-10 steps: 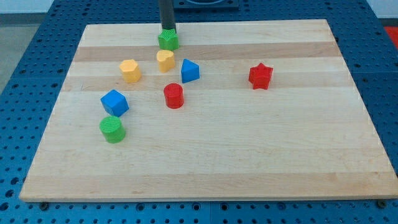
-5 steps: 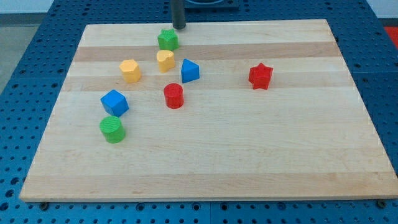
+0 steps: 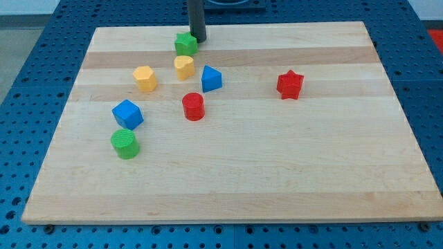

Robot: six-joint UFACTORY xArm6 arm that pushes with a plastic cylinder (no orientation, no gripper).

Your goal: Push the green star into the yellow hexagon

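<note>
The green star [image 3: 185,44] lies near the top edge of the wooden board [image 3: 277,166], left of centre. My tip [image 3: 198,39] is just to the star's upper right, touching or nearly touching it. The yellow hexagon [image 3: 145,78] lies below and to the left of the star. A second yellow block [image 3: 183,67], its shape unclear, sits directly below the star, between it and the middle of the board.
A blue triangular block [image 3: 211,78] and a red cylinder [image 3: 193,106] lie below the star. A blue cube [image 3: 127,114] and a green cylinder [image 3: 124,143] are at lower left. A red star [image 3: 290,84] is at right.
My tip moved from directly above the green star to its right side, then came in beside it. The star has barely shifted left.
</note>
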